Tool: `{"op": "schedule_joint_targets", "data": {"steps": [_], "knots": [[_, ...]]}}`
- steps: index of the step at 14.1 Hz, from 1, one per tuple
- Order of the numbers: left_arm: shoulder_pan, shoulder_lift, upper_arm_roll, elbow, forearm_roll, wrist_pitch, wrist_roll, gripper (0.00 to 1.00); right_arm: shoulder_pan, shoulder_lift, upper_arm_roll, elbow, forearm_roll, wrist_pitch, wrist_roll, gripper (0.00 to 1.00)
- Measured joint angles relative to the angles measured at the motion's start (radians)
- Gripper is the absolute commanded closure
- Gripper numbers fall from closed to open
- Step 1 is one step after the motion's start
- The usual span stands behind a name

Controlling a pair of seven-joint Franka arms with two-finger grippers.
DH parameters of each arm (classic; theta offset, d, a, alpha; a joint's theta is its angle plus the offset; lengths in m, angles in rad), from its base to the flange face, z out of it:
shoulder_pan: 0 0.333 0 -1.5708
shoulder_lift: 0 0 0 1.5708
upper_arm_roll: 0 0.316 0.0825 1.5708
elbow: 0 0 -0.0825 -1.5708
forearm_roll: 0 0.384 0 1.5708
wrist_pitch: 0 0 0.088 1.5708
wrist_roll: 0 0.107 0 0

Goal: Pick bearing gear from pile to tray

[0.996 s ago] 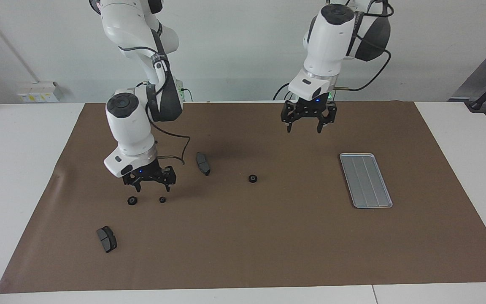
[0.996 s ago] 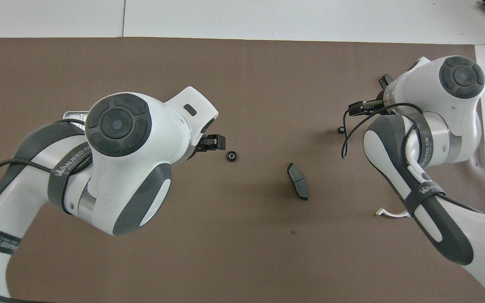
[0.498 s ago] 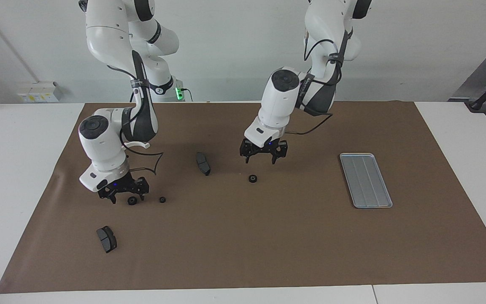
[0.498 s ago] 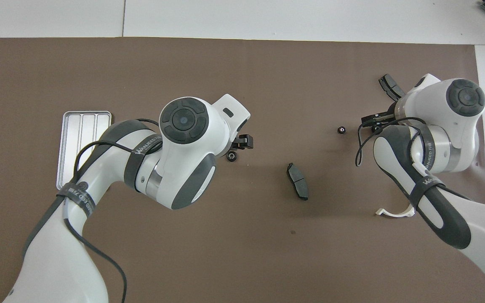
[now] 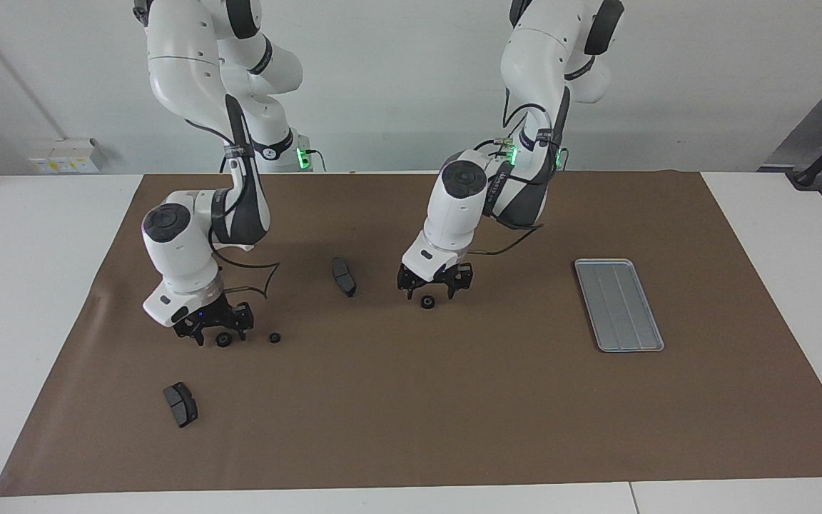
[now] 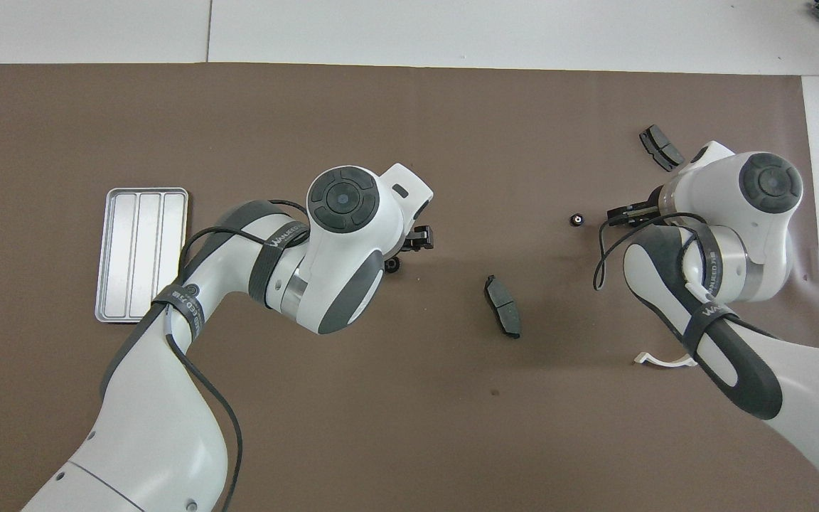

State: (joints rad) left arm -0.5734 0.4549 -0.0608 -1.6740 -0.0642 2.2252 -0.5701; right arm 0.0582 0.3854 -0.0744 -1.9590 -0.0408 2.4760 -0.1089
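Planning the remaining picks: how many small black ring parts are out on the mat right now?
3. One ring lies below the left gripper's fingertips, one under the right gripper, and one lies loose beside it. The arms may hide more.

Both arms bent steeply down toward the tabletop [image 5: 454, 400], wrists pointing downward. Left tool [image 5: 428, 288] low over the tabletop's middle, fingers spread and held above a small black ring [image 5: 427, 302], not closed on it. Right tool [image 5: 215, 333] lowered at the right arm's end of the tabletop, fingers likewise apart, set down around another black ring [image 5: 223, 340]. Left elbow reaching in from its base; right forearm folded close above its own wrist.
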Motion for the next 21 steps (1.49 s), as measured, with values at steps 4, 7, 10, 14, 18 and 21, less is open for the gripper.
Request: {"op": "schedule_joint_targets", "data": {"steps": [4,7,10,14,18,21], "knots": [[0.002,0.014,0.008,-0.002,0.001,0.023,0.000,0.12,-0.013,0.003,0.000,-0.003,0.000,0.005,0.000,0.23],[0.002,0.030,0.009,-0.027,0.001,0.061,0.000,0.12,-0.026,0.004,0.000,-0.003,0.007,0.006,0.000,0.30],[0.000,0.034,0.007,-0.057,0.002,0.079,0.000,0.12,-0.026,0.004,0.002,-0.003,0.021,0.006,0.000,0.31],[-0.012,0.034,0.005,-0.084,0.002,0.097,0.000,0.12,-0.026,0.004,0.005,-0.003,0.022,0.006,0.000,0.46],[-0.041,0.039,0.005,-0.091,0.003,0.097,-0.012,0.13,-0.026,0.005,0.009,-0.004,0.062,0.006,0.000,1.00],[-0.042,0.043,0.005,-0.091,0.014,0.096,-0.012,0.20,-0.025,0.003,0.013,-0.003,0.065,0.006,0.000,1.00]]}}
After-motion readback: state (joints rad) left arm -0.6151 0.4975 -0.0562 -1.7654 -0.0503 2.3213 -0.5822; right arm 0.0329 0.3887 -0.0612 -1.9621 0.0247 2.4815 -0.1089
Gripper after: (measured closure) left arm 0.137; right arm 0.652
